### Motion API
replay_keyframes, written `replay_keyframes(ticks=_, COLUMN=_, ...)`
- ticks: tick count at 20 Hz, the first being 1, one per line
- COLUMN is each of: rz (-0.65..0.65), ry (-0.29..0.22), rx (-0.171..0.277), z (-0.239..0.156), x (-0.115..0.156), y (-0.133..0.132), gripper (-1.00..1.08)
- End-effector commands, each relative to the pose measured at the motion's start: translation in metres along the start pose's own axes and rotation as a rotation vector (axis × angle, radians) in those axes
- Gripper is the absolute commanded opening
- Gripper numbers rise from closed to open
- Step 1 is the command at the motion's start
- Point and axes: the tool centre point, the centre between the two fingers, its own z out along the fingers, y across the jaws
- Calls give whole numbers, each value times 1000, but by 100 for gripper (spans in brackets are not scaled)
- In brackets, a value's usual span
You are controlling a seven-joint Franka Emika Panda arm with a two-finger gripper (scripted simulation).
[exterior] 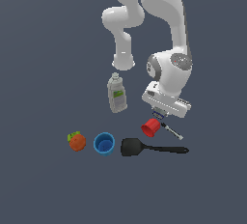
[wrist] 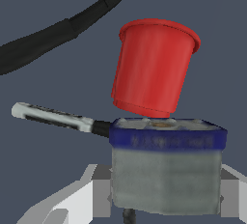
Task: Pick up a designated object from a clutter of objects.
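While the claw (exterior: 159, 117) hangs low over the bench (exterior: 43, 184), the blue block (wrist: 166, 167) sits directly between its fingers (wrist: 99, 191), beside the red cup (exterior: 150, 127) and above the grey rod (wrist: 53, 117). Finger contact cannot be told. Block's long axis spans the finger gap.

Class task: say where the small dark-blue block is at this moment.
In the wrist view the dark-blue block sits between the gripper fingers, beside the red cup and the grey rod.
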Motion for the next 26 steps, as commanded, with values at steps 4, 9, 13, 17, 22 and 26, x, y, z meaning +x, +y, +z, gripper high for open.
replay_keyframes(ticks=4, rz=0, ry=0, rx=1, z=-53, x=12, y=20, gripper=-100)
replay_keyframes(ticks=9, rz=0, ry=-1, rx=2, z=-107, x=24, y=39, gripper=-100)
replay_keyframes(ticks=13, rz=0, ry=-2, rx=3, z=-149, x=33, y=54, gripper=-100)
replay_keyframes(ticks=17, rz=0, ry=-2, rx=3, z=-190, x=43, y=69, gripper=-100)
replay_keyframes(ticks=22, rz=1, ry=-2, rx=3, z=-240, x=55, y=86, gripper=-100)
replay_keyframes(ticks=26, rz=1, ry=-2, rx=2, z=-278, x=64, y=99, gripper=-100)
